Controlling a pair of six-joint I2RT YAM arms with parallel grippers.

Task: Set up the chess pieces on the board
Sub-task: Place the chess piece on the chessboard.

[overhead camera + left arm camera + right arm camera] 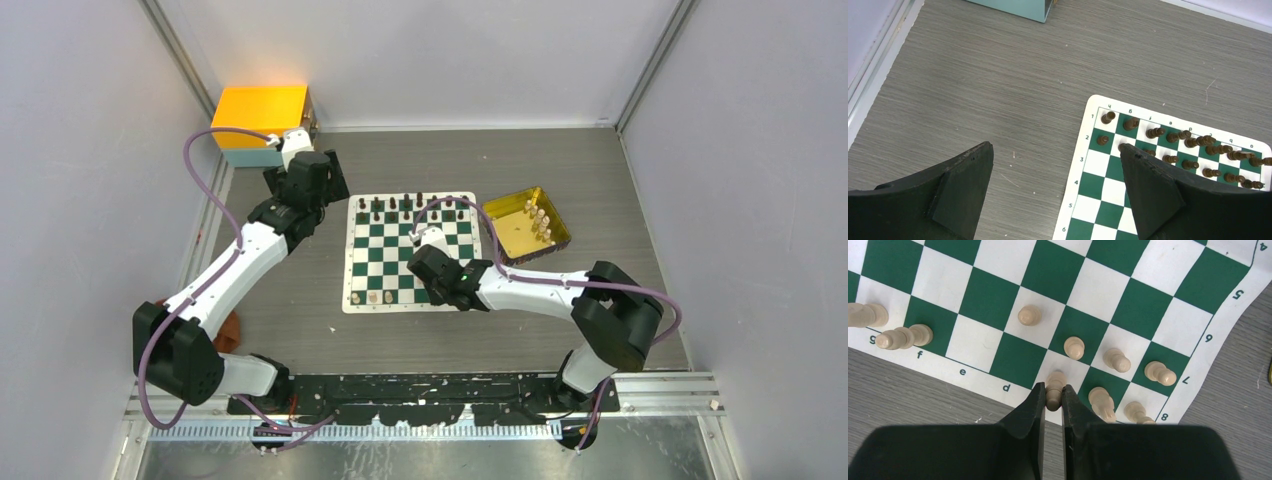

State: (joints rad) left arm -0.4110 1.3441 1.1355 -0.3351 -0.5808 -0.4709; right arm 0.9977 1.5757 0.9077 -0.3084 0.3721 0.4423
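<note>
Right gripper is almost closed, just a narrow slot between the jaws. It pinches a cream piece by the stem right under its round head; I can't tell if the base touches the mat. The piece's long axis runs in line with the fingers, head pointing toward the wrist camera, so I read it as upright under a downward-pointing gripper. It sits over a white square in the nearest row of the board, one column right of the printed "d", just inside the near border. The fingers are matte black wedges, flat-sided, tapering to blunt tips. The board is a flat mat of green and white checks with a white border carrying printed letters and digits, lying mid-table on grey wood-grain laminate. Four cream pawns, smooth turned shapes with ball heads, stand in the second row from the near edge. Two more cream back-row pieces are just right of the held one, and two taller cream pieces sit well left by the "f" and "g" marks. Left gripper is spread wide with nothing between the fingers, hanging over bare table at the board's far-left corner. Dark pieces fill the two farthest rows. A shiny gold rectangular tray sits just right of the board's far-right corner with tray pieces, cream, inside.
</note>
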